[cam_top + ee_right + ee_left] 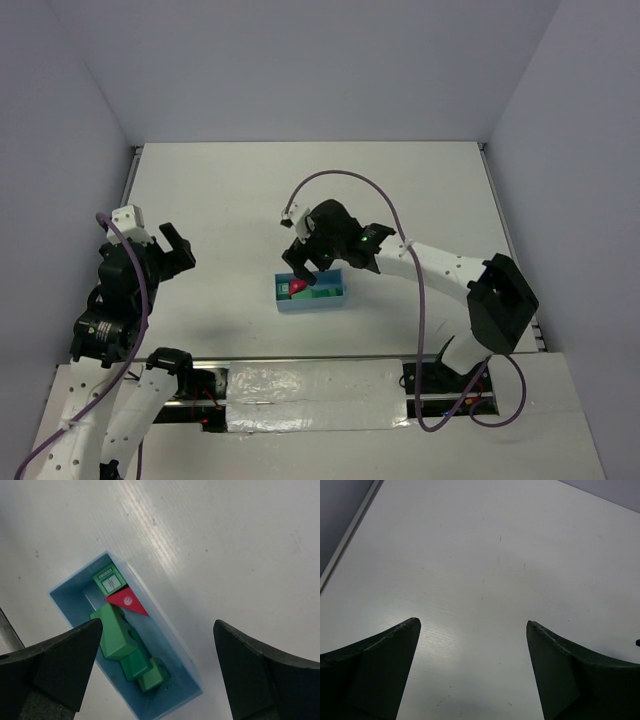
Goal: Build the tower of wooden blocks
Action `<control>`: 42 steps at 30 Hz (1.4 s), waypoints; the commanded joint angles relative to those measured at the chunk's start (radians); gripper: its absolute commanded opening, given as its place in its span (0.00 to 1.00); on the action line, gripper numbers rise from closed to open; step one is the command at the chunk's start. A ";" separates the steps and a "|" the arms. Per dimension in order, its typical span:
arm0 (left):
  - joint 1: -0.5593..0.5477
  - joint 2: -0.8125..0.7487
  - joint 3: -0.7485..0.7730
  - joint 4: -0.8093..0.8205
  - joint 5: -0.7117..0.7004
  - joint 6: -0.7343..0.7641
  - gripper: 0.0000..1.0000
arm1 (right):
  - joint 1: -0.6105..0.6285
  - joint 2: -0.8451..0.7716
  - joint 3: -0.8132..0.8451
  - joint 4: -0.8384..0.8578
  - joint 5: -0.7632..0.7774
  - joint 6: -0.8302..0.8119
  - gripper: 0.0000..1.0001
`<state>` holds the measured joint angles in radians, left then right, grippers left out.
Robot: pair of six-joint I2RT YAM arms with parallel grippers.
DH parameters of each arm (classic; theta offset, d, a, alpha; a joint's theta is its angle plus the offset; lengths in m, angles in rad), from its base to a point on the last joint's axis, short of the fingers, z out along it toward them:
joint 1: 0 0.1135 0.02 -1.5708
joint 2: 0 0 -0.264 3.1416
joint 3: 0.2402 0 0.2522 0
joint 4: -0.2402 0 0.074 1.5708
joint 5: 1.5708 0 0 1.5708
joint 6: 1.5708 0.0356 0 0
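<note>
Green wood blocks (116, 636) and the red wedge (127, 603) lie jumbled in the light blue tray (171, 650). Likely light, rigid and slick, so pinch across flat parallel faces. Right gripper (157, 625) hangs above, fingers spread wide, empty. The tray walls and neighbouring blocks would crowd them. Left gripper (472, 623) is likewise wide and empty over the table (495, 555), well apart.

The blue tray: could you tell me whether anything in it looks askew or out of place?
Yes: the green blocks and red wedge lie jumbled at mixed angles inside the tray, not stacked.
</note>
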<state>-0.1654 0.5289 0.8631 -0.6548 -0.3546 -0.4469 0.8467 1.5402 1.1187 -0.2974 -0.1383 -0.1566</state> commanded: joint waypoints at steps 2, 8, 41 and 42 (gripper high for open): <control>-0.005 0.008 -0.001 0.047 0.014 0.016 0.99 | 0.014 0.060 0.029 -0.037 -0.017 -0.041 1.00; -0.003 0.005 -0.003 0.050 0.022 0.017 0.99 | 0.037 0.135 0.041 -0.045 -0.004 -0.050 0.81; -0.003 0.017 0.008 0.020 -0.067 -0.010 1.00 | 0.182 0.844 1.035 -0.174 1.220 -0.071 0.00; -0.003 0.020 0.010 0.018 -0.066 -0.010 0.99 | 0.195 0.851 1.018 -0.133 1.239 -0.157 0.00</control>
<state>-0.1654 0.5472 0.8608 -0.6540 -0.4011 -0.4492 0.9775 2.4332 2.1818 -0.6109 0.9127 -0.1040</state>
